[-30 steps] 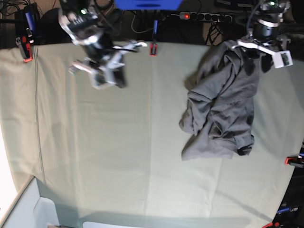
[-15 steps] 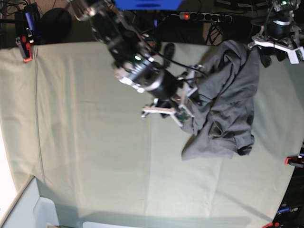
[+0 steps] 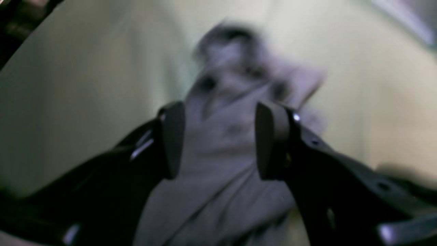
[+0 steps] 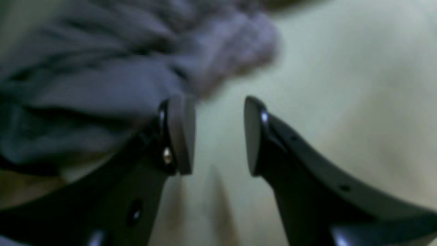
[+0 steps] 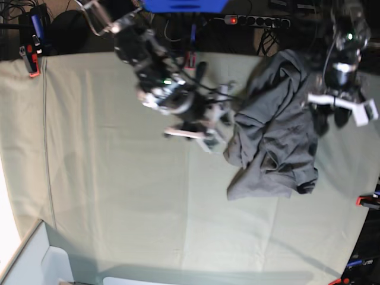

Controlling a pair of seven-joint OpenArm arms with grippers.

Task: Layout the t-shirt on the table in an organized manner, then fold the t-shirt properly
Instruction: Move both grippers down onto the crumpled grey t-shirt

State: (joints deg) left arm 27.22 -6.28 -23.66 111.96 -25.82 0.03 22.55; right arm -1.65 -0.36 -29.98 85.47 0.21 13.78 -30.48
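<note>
Base view shows the t-shirt (image 5: 279, 133) lying crumpled on the table (image 5: 119, 196), a rumpled grey heap between the two arms. Just beside the right gripper (image 5: 209, 132), on its far side from the arm, the shirt's near edge bunches up; the gripper hangs low over the green cloth, close to that edge, though contact cannot be told from this view. From the right wrist view, the right gripper (image 4: 218, 136) has its jaws spread with only bare table between them, and the t-shirt (image 4: 102, 75) lies up and off to one side, its folds reaching as far as the outer face of one fingertip (image 4: 181, 133); nothing is pinched. Over the opposite side of the heap sits the left gripper (image 5: 335, 116), above the shirt's edge. In the left wrist view, the left gripper (image 3: 218, 140) is also spread apart, and grey t-shirt (image 3: 222, 143) fabric fills the gap between the pads and runs on ahead of them, with pale table cloth (image 3: 375, 102) to either side. That picture is blurred, so whether the pads touch the fabric cannot be told.
</note>
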